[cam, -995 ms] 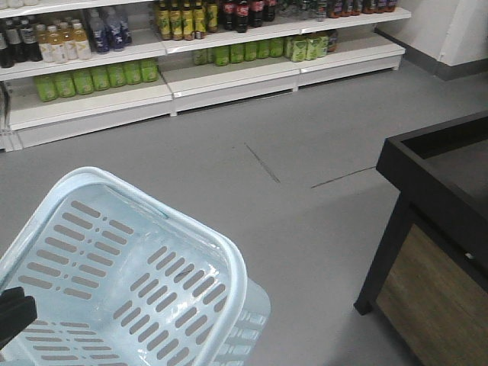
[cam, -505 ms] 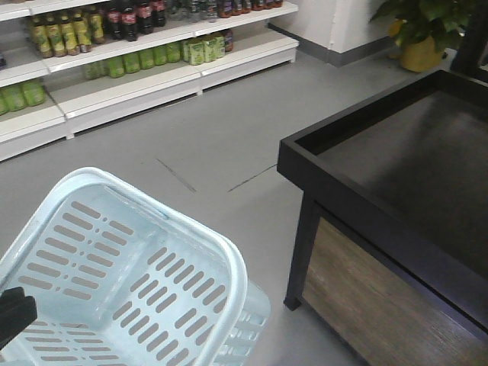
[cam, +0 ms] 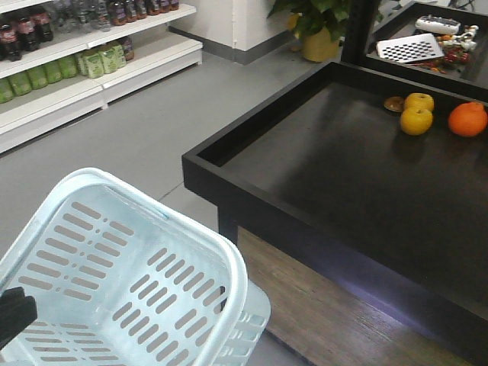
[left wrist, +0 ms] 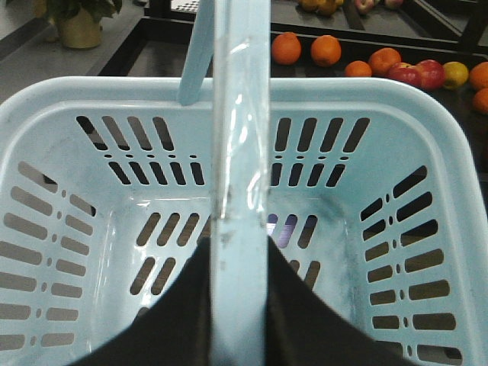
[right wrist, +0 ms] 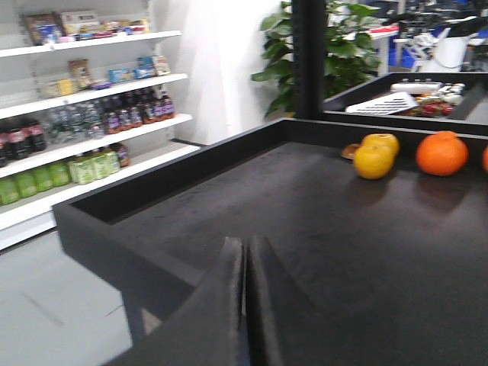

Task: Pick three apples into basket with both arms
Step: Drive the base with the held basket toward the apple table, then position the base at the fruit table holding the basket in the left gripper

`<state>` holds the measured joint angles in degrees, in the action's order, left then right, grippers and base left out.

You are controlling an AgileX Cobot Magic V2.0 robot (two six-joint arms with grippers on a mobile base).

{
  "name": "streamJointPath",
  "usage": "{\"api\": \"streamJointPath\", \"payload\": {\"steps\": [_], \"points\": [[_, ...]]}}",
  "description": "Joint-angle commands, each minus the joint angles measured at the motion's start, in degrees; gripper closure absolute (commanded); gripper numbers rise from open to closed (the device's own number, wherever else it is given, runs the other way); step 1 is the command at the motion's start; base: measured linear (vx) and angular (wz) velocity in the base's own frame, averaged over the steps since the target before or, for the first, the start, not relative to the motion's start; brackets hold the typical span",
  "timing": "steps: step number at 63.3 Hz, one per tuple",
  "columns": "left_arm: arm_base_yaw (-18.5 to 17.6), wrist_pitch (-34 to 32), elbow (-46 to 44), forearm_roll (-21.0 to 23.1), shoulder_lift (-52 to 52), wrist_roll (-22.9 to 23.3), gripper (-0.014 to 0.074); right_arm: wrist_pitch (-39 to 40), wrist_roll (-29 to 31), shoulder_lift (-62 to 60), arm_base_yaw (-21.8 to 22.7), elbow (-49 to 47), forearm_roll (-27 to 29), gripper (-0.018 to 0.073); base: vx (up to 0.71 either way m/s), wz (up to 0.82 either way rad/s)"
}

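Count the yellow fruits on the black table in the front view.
2. Both lie far right on the table: one yellow fruit behind, the other just in front of it, left of an orange. More may lie beyond the frame.
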<state>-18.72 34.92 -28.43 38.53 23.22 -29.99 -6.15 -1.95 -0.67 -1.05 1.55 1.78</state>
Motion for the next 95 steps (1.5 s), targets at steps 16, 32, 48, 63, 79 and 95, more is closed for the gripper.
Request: {"api": "streamJointPath", "payload": {"steps": [16,32,48,63,79,95], "points": [[-0.09,-4.77,-1.59,2.62,0.29,0.40,0.0603,3.85,0.46,-0.78,0.41,0.85,-0.64,0.0564,0.10,-0.39],[-0.09,-4.77,-1.59,2.62,0.29,0.40,0.0603,3.85,0.46,-0.78,0.41,0.85,-0.64,0.0564,0.09,-0.33],[-0.09,-4.77,-1.59,2.62,0.29,0.40,0.0603,3.85,0.46,-0.78,0.41,0.85,-0.64,0.0564,0.07,-0.29],[-0.09,-4.77,-1.59,2.62,0.29,0.40,0.0603,3.85,0.46,-0.78,0.41,0.85,-0.64,0.0564,0.07,-0.26],[-0.09,-4.77,-1.59,2.62,0.29,0.40,0.0603,3.85,0.46,-0.78,0.41,0.85,-0.64,0.0564,0.06,-0.24],[-0.09,-4.77,-1.59,2.62,0.29,0.40,0.0603,3.85,0.46,-0.78,0.41,0.85,-0.64,0.0564,0.08,-0.29]]}}
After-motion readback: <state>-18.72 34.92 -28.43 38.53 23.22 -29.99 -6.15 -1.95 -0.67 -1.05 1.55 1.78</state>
